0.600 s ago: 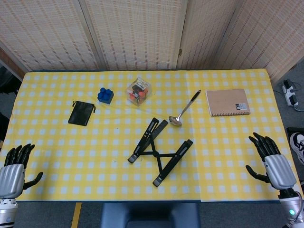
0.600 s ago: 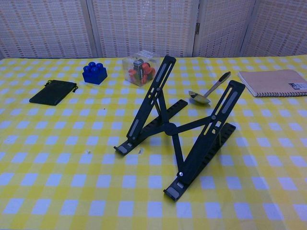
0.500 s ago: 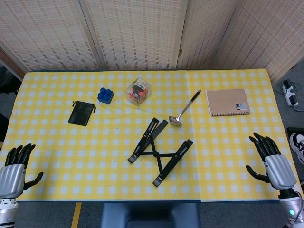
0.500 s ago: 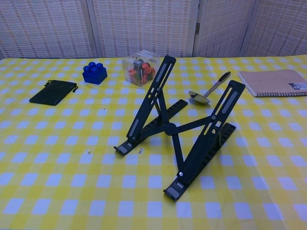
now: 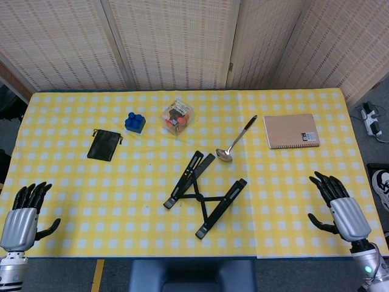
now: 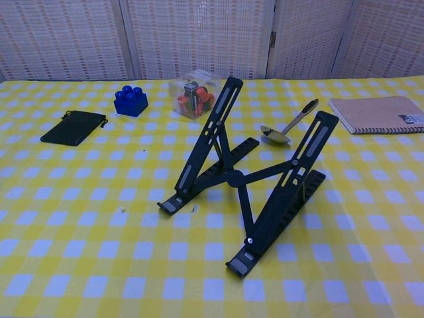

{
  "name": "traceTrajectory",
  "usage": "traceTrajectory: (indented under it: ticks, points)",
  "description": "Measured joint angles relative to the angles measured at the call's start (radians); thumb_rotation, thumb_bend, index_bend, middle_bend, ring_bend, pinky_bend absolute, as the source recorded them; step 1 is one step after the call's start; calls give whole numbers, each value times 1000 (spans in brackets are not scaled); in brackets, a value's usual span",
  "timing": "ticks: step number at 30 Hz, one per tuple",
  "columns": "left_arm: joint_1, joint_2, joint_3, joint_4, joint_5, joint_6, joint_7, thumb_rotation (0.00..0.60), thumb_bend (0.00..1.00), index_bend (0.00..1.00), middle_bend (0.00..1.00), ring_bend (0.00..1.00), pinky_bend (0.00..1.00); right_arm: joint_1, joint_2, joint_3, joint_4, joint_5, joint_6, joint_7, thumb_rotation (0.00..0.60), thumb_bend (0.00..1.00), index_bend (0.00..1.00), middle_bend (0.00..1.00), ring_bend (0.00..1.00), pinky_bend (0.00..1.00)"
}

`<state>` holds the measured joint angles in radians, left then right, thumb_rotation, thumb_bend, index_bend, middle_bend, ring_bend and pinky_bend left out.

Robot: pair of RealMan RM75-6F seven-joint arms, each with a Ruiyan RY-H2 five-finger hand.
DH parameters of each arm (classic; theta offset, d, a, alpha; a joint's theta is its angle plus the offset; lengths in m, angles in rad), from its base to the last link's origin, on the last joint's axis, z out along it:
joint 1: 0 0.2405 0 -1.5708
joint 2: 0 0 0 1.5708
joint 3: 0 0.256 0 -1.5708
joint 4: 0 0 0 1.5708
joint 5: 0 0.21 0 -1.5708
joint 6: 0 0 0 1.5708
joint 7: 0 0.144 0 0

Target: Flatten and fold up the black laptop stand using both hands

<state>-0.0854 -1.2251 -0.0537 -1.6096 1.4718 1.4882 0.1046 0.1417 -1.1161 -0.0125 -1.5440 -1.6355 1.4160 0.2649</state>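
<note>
From the head view I have the black laptop stand (image 5: 203, 193) sitting near the middle of the worktop (image 5: 73, 176), towards the front edge, still opened up. The chest view shows it better: its two arms are raised at a slant, crossed by a link with a round pivot in the middle, and the two base rails lie flat on the yellow checked cloth.

My left hand (image 5: 23, 216) is at the front left corner of the worktop, fingers (image 5: 30, 193) spread and straight, thumb out to the side, holding nothing. My right hand (image 5: 339, 210) is at the front right, fingers likewise apart and empty. Both are well apart from the stand, and neither shows in the chest view.

Behind the stand lies a spoon (image 5: 236, 140), its bowl just beside the stand's far rail; from here I cannot quite tell whether they touch. Further back there is a clear box (image 5: 177, 117) of red and dark pieces, a blue block (image 5: 135, 121) to its left, and a black pouch (image 5: 104, 145) further left. A tan spiral notebook (image 5: 291, 131) lies to the right.
</note>
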Motion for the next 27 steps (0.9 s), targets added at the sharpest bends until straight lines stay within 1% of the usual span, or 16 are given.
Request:
traceTrajectory:
  ticks: [3,7,12,19,24,27]
  points:
    - [-4,-2,1,1,0,-8,1,600,288,157,113,40,0,22,-2,-6,-6,-5,-41,37,600,336,0,47,58,0]
    - [-9,-4,-1,4,-7,-18,2,600,287,159,113,41,0,55,-9,-14,-12,-10,-95,117,600,336,0,50,64,0]
    - [-15,-5,0,8,-10,-28,-1,600,288,161,113,43,0,102,-19,-24,-23,-25,-152,279,600,335,0,51,66,0]
    - [-20,-8,3,14,-11,-39,-9,600,288,163,113,45,0,191,-40,-39,-26,-62,-229,561,600,335,0,50,64,0]
    - [-25,-7,4,20,-8,-45,-23,600,288,164,116,48,0,247,-78,-45,-4,-72,-275,688,600,336,0,43,59,0]
    - [-32,-10,-1,37,1,-45,-38,600,289,180,133,62,0,268,-98,-48,9,-70,-292,766,600,335,0,37,60,0]
